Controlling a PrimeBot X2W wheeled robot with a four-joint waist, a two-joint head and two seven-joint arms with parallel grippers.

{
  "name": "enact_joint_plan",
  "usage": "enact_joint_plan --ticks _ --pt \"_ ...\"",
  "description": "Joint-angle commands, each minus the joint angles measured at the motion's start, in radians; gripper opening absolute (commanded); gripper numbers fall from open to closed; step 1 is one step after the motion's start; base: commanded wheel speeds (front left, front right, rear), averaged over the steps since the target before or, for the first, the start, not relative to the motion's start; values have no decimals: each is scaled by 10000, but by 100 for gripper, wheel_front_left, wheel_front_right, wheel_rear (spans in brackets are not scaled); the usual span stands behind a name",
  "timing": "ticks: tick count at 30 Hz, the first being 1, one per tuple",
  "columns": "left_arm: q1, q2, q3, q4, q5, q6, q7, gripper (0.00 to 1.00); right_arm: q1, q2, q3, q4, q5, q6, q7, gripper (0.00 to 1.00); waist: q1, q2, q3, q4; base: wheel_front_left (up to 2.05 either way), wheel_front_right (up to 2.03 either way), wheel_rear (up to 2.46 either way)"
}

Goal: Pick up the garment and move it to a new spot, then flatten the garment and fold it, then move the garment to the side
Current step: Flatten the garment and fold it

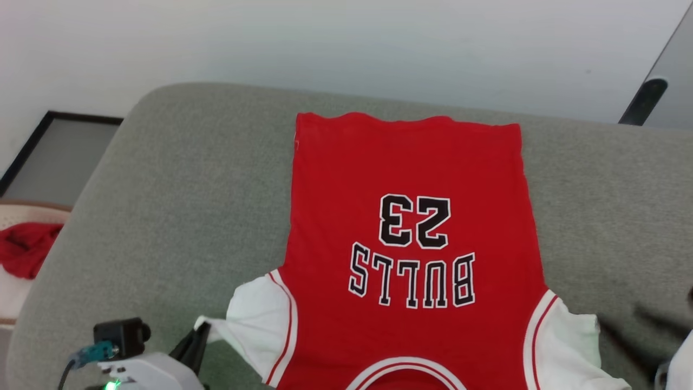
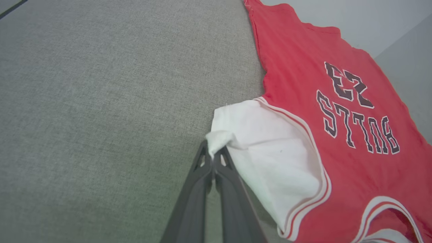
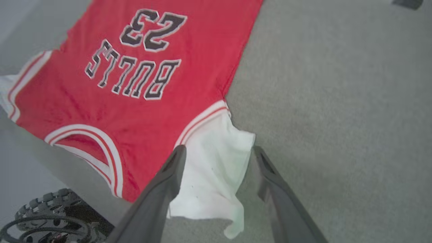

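Left gripper [image 2: 212, 158] is seen fully closed, its two dark fingers [image 2: 194, 189] pressed together on the bunched corner of the white sleeve [image 2: 266, 148] at the robot's left side of the garment [image 1: 411, 216]. A small peak of white cloth is pinched up just above the fingertips. In the head view this grip is found at the lower left, at the sleeve's outer edge. The right gripper [image 3: 219, 151] is held wide apart. One of its fingers is placed over the inner part of the other white sleeve [image 3: 216, 175], and the second is placed over the grey cushion [image 1: 178, 206] just past that sleeve's edge. Nothing is clamped between them, and whether either finger touches the cloth cannot be told.

The garment is spread flat on the grey cushion with its printed side up, its hem at the far side and its collar [image 1: 406, 371] at the near edge, toward the robot. Black lettering edged in white is printed across the red body. The word "BULLS" [image 1: 412, 279] and the number "23" [image 1: 414, 221] are read upside down in the head view, with the number set farther from the robot than the word. Red and white striped trim is seen around the collar and along the seams where the white sleeves are joined to the body.

A red cloth [image 1: 24, 246] is seen at the left edge of the head view, beyond the cushion and well apart from the garment.
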Motion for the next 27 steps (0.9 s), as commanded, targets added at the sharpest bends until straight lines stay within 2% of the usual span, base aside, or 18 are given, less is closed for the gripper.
enact_joint_plan --ticks 1,5,8,14,21,27 --pt "-101 -30 23 23 54 -6 -61 0 -341 33 -125 -112 -62 -12 5 100 0 -1 177 120 0 0 0" --pt "-467 -303 6 36 295 -77 -119 0 -1888 13 -71 -461 -499 -12 88 100 0 -1 608 359 0 0 0" --pt "-825 -551 -34 86 456 -157 -144 0 -3455 -19 288 83 -802 -12 -61 100 0 -1 948 605 0 0 0" --pt "-1796 -1317 -287 372 870 -447 -94 0 -6522 -251 1080 2313 -1021 -12 -162 100 0 -1 1723 1404 0 0 0" --pt "-2871 -2356 -623 937 1230 -983 -109 0 -9501 -917 2102 5117 -1273 -12 657 100 0 -1 2757 2294 0 0 0" --pt "-3651 -3223 -863 1698 1450 -1602 -163 0 -11502 -1065 2593 7450 -1650 -12 1351 100 0 -1 3644 2884 0 0 0"
